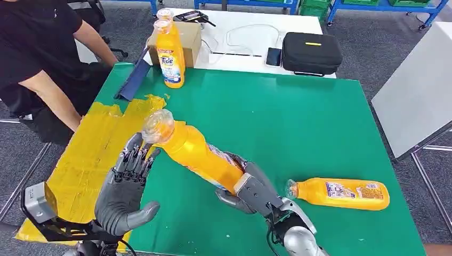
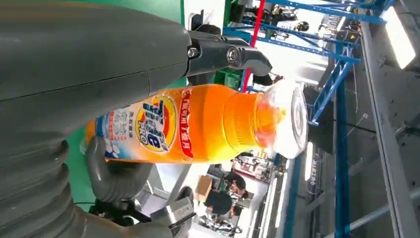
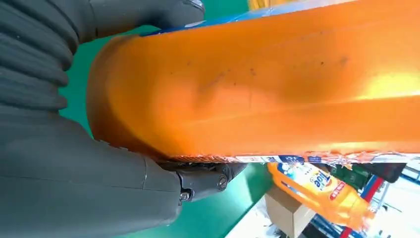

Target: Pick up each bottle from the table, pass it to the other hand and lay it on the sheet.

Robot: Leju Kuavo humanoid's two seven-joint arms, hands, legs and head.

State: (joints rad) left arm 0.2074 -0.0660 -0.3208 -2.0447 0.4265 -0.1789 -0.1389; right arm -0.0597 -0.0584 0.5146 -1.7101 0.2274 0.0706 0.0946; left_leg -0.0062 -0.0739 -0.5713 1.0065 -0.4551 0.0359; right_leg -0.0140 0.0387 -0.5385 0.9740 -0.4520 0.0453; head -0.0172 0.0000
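Note:
My right hand (image 1: 250,189) grips an orange Tide bottle (image 1: 197,152) by its base and holds it tilted above the green table (image 1: 298,112), its clear cap toward the yellow sheet (image 1: 90,154). My left hand (image 1: 125,186) is spread beside the bottle's neck, fingers reaching up near the cap and thumb apart. In the left wrist view the bottle (image 2: 188,124) lies between the left hand's (image 2: 74,59) fingers and thumb without being clasped. The right wrist view has the bottle (image 3: 272,89) pressed into the right hand (image 3: 74,173). A second orange bottle (image 1: 341,193) lies on the table to the right.
Two more orange bottles (image 1: 171,53) stand upright at the table's far edge by a cardboard box (image 1: 189,37). A person (image 1: 42,58) sits at the left of the table. A black case (image 1: 312,52) rests on the white table behind. A white board (image 1: 416,90) stands to the right.

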